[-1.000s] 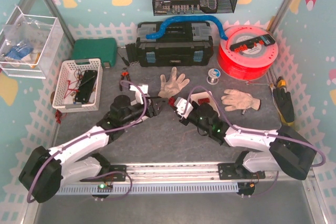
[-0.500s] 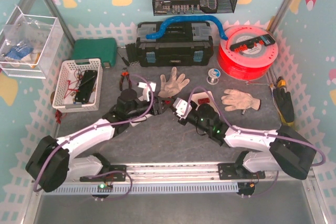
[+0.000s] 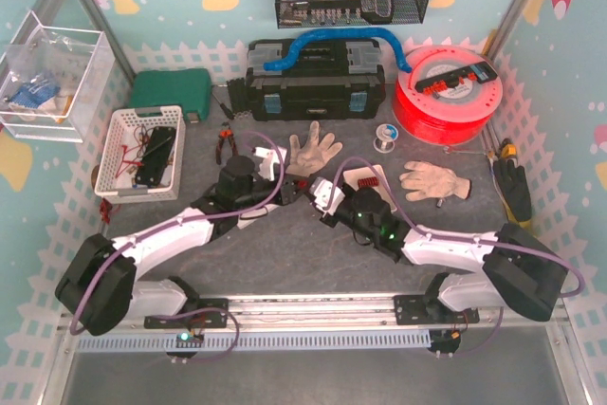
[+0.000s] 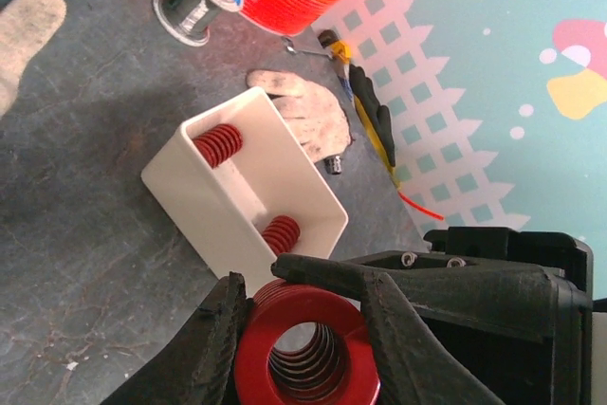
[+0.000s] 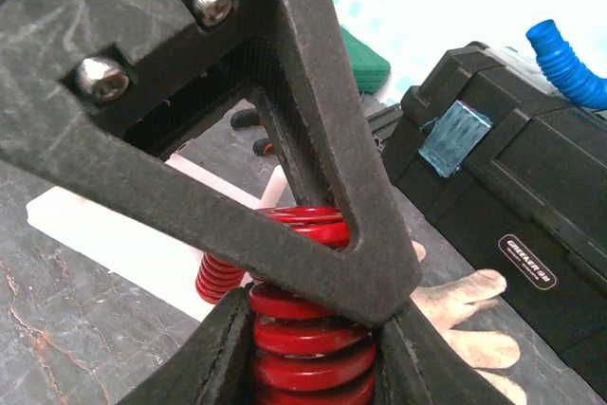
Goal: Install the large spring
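1. The large red coil spring point(image 4: 305, 362) is up off the grey tabletop point(image 4: 85, 263). The left gripper point(image 4: 302, 315) and the right gripper point(image 5: 313, 334) both pinch it.
2. The white open box holder point(image 4: 237, 198), with two small red springs point(image 4: 218, 144) inside, sits just beyond it.
3. The spring's bore faces the left wrist camera, so it likely needs lining up with the gap between them.

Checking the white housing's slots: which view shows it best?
Left wrist: the white housing lies close, its open face showing two small springs. Top external shows it tiny, right wrist only an edge.
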Robot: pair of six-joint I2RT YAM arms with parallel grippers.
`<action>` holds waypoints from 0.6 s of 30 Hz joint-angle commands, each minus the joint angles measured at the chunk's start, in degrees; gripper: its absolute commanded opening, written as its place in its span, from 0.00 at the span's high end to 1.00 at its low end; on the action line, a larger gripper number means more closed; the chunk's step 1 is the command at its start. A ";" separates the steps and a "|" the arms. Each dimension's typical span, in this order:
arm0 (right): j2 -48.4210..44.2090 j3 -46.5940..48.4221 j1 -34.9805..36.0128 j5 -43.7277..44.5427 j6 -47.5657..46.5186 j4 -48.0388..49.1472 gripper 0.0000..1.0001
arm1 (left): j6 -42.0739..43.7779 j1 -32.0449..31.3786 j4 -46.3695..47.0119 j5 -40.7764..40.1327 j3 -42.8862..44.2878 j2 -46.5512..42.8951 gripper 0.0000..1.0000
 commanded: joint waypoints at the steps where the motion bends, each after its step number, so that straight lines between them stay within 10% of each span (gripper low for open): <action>1: 0.07 4.29 0.69 0.12 0.80 -2.01 0.77 | 1.14 -0.22 -1.45 0.90 2.66 -0.73 1.00; 18: -15.35 1.57 0.73 17.88 13.34 -14.87 0.01 | 13.82 3.88 -16.71 -22.39 11.02 -2.26 1.00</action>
